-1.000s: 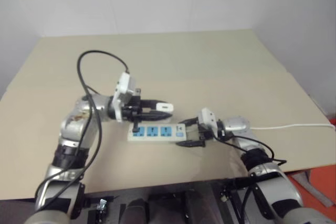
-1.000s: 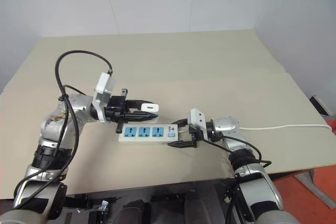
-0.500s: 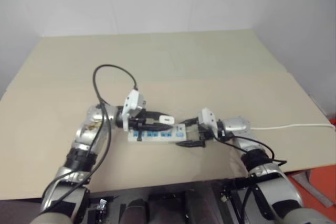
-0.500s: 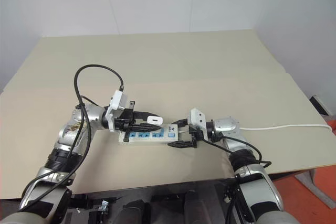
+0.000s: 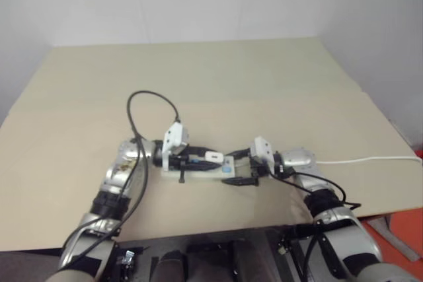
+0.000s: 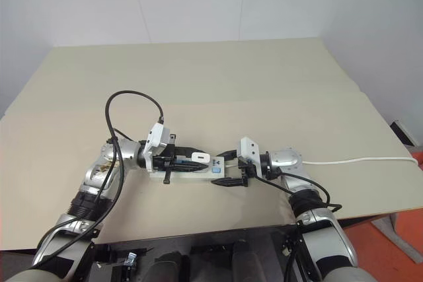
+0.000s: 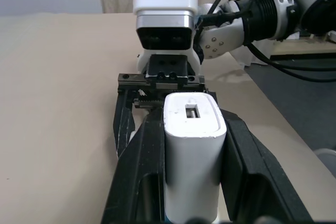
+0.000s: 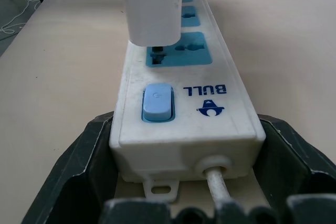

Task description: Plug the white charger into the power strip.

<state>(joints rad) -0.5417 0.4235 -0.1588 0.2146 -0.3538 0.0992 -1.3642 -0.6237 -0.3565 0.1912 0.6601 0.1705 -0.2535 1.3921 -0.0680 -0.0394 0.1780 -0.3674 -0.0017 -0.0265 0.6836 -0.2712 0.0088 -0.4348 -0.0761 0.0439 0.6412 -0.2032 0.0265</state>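
Small white rounded plastic charger [image 8: 153,9] pinched in left end effector [image 7: 191,145], hovering just over the socket nearest the switch, frame centre. Long white plastic power strip [image 8: 184,103] – right end effector [image 8: 184,203] clamps its cable end on the beige surface [image 5: 264,84]. Charger's light, rigid, slick – grip flat sides.

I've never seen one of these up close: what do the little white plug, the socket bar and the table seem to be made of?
The white charger looks like smooth, slightly glossy moulded plastic with rounded edges. The power strip seems to be white plastic too, with matte blue socket faces and printed lettering. The table has a dull beige top, perhaps laminate or painted board.
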